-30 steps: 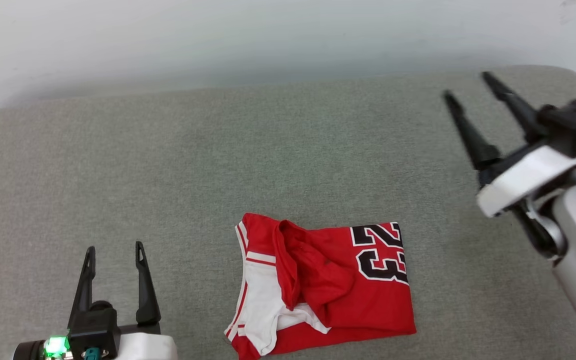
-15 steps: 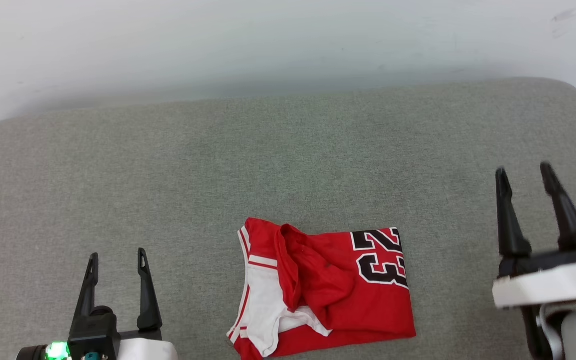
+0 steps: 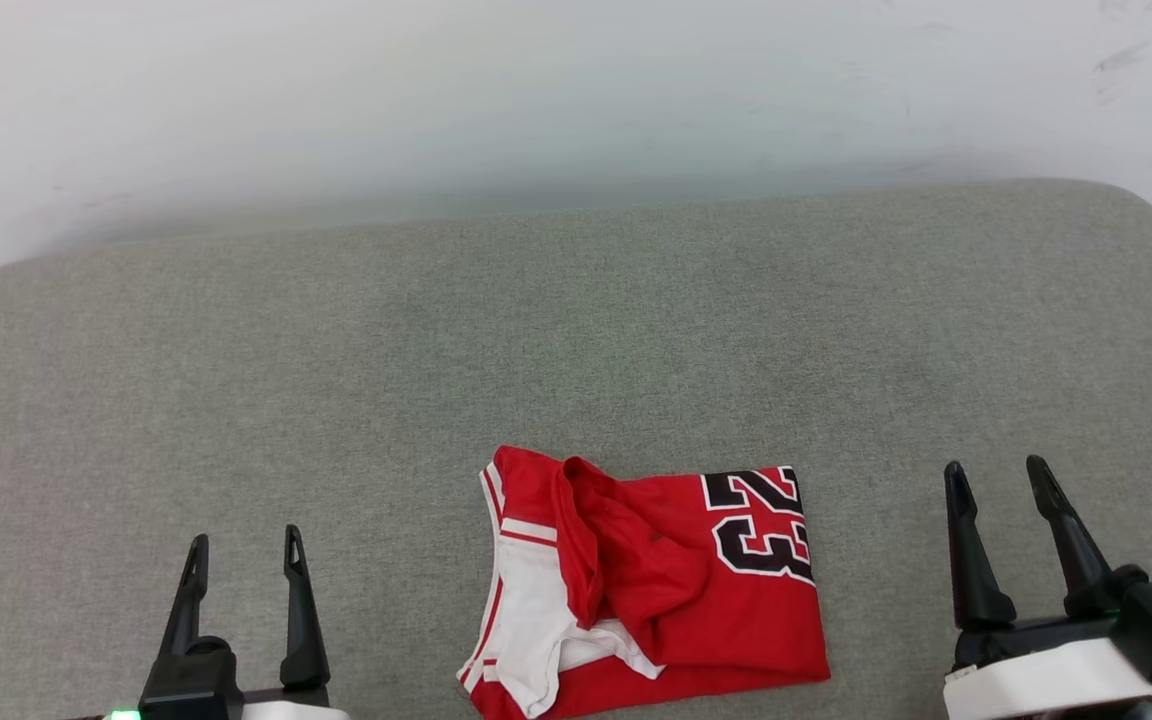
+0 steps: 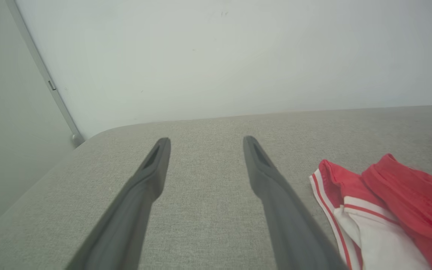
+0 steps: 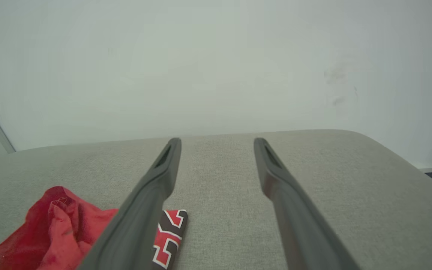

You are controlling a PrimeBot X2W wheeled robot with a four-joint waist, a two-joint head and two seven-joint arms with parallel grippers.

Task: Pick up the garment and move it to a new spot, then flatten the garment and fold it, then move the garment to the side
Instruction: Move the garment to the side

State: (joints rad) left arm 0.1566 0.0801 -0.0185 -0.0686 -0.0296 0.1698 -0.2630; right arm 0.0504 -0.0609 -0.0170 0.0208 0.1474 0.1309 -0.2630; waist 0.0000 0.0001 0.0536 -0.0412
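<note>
1. Head view: The garment [image 3: 651, 585] lies on the grey fabric surface [image 3: 336, 380], near its front edge and about midway across. It is folded into a rough rectangle. A black, white-outlined "23" sits at its far right corner, a white sleeve with striped trim lies at its left, and a bunched red fold rests on top near the middle. The left end effector [image 3: 246, 536] is at the lower left and the right end effector [image 3: 995, 465] at the lower right. Both are apart from the garment, with their fingers [image 3: 298, 610] spread and holding nothing. A pale wall [image 3: 536, 100] stands behind the surface.
2. Left wrist view: The left end effector's two fingers stand wide apart, with only bare grey fabric between them. The garment's striped edge, white sleeve and red fold show at the lower right, just beside one finger.
3. Right wrist view: The right end effector's fingers are likewise parted and empty. The garment lies at the lower left, partly behind one finger, with a piece of the black number showing beside it.
</note>
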